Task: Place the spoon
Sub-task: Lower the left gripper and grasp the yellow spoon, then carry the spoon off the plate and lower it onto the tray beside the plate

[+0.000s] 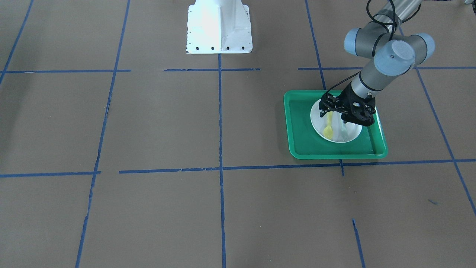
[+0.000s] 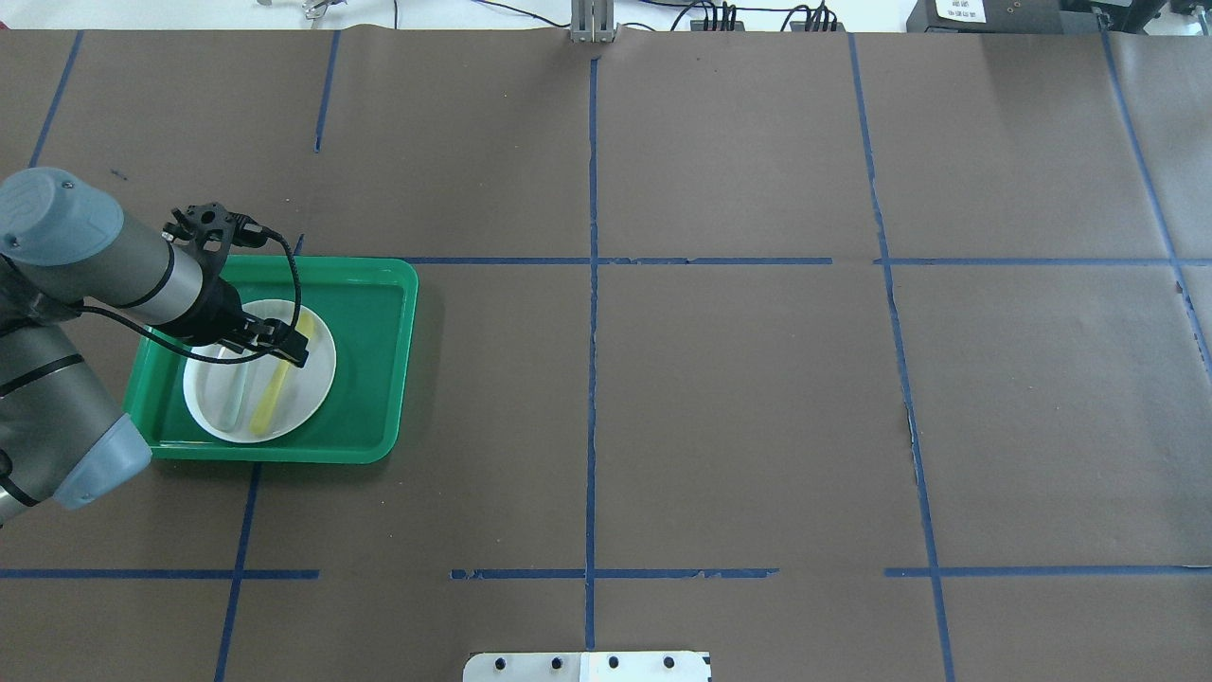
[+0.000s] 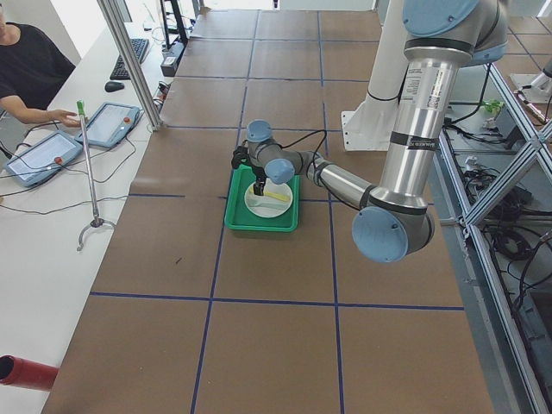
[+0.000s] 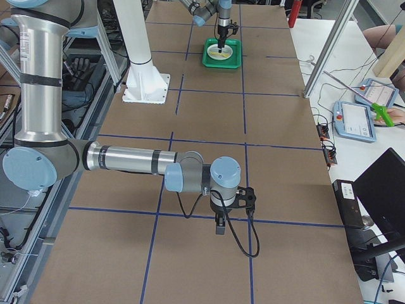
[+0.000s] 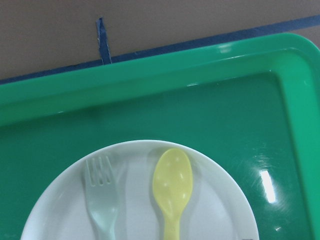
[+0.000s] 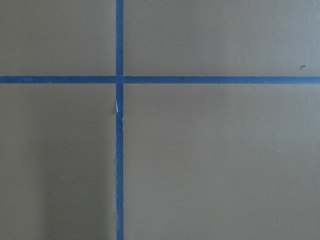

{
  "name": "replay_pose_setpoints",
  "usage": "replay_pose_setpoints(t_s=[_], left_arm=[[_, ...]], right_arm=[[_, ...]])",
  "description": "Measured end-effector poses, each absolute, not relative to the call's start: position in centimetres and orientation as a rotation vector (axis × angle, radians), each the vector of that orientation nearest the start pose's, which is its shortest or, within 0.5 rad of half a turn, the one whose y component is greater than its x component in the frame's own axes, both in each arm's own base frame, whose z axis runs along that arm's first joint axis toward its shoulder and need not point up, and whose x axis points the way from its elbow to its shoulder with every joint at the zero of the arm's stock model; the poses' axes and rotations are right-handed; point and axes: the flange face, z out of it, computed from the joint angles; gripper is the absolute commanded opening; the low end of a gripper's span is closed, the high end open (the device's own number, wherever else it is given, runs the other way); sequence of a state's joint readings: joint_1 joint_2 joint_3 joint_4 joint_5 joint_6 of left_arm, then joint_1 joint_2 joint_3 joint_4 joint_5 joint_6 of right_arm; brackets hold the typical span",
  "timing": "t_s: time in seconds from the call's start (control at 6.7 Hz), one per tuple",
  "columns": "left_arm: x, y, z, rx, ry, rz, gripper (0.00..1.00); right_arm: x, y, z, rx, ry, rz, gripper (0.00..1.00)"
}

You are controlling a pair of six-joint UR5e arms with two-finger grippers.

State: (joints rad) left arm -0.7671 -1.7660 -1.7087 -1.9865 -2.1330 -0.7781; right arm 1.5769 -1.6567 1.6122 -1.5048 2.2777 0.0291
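Observation:
The yellow spoon [image 5: 172, 182] lies flat on the white plate [image 5: 210, 210], bowl toward the table's far side, beside a pale grey-green fork [image 5: 102, 200]. The plate [image 2: 308, 384] sits in the green tray [image 2: 374, 360]. My left gripper [image 2: 281, 347] hangs low over the spoon's [image 2: 268, 398] handle, close behind the bowl. Its jaws look apart and hold nothing. In the front view the spoon [image 1: 328, 128] sticks out below that gripper [image 1: 333, 111]. My right gripper [image 4: 219, 228] shows only in the right side view, over bare table, and I cannot tell its state.
The tray [image 1: 297, 123] sits on the table's left half, on brown paper with blue tape lines [image 2: 592, 284]. The robot's white base [image 1: 219, 28] stands at the near edge. Operators' tablets [image 3: 52, 155] lie beyond the table's far edge.

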Motion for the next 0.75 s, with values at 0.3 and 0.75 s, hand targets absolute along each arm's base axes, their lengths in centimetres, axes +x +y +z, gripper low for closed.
replay_pose_setpoints(t_s=[0.3, 0.75], left_arm=[[37.6, -46.2, 45.2, 0.161, 0.852, 0.235, 0.72], [38.3, -46.5, 45.7, 0.157, 0.839, 0.234, 0.35]], right_arm=[[7.1, -45.6, 67.7, 0.012, -0.707, 0.026, 1.0], [7.1, -45.6, 67.7, 0.012, -0.707, 0.026, 1.0]])
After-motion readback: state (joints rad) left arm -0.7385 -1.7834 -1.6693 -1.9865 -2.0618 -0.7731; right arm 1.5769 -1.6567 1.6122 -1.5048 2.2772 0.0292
